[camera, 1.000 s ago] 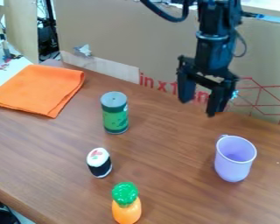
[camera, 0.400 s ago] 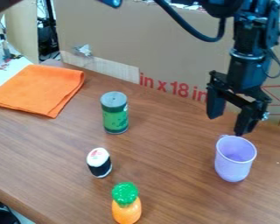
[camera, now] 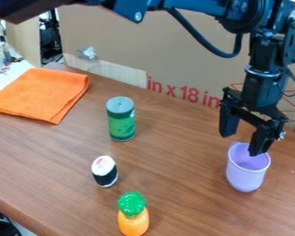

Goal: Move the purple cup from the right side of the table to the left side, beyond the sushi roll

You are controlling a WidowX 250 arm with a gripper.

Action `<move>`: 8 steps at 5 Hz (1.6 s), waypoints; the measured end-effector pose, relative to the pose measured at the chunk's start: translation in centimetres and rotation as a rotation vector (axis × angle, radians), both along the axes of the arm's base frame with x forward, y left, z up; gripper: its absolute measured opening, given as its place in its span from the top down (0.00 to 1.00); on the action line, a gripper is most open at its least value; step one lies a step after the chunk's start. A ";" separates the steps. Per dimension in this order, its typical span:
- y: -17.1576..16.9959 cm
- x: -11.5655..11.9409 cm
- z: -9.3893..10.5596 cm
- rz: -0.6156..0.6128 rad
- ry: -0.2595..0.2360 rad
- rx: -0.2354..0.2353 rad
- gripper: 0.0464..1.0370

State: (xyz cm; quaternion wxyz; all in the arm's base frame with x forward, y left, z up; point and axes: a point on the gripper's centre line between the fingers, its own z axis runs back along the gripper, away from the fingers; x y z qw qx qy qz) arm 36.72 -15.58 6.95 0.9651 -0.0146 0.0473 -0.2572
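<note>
The black gripper (camera: 242,142) hangs open at the right side of the table, its two fingers pointing down. One finger overlaps the far rim and mouth of the purple cup (camera: 244,177); the other is left of and behind the cup. Whether the nearer finger dips inside the cup, I cannot tell. The cup stands upright. Left of the middle stands a green can with a grey lid (camera: 121,120). In front of it is a black and white sushi toy (camera: 104,171), and nearer still an orange toy with a green top (camera: 132,215).
A folded orange cloth (camera: 42,92) lies at the far left of the wooden table (camera: 174,179). A cardboard sheet (camera: 150,50) with red print stands along the table's back edge. The arm spans the top of the view.
The gripper has moved right and down from near the cardboard to the cup, with a small further drop since the second frame. The cup and the other objects have stayed put.
</note>
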 end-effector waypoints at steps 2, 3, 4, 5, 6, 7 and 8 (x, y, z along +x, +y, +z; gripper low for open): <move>0.1 -0.9 -1.5 0.015 0.023 0.002 0.04; 0.0 -1.2 -1.7 0.011 0.049 -0.006 0.09; -0.1 -1.0 -1.7 0.010 0.037 -0.019 0.38; 0.0 -1.3 -2.0 0.022 0.050 -0.012 0.68; 0.2 -1.8 -2.4 0.045 0.070 0.004 0.89; 0.7 -1.9 -2.1 0.043 0.070 0.028 0.95; 0.8 -1.3 1.4 0.041 -0.028 0.012 0.95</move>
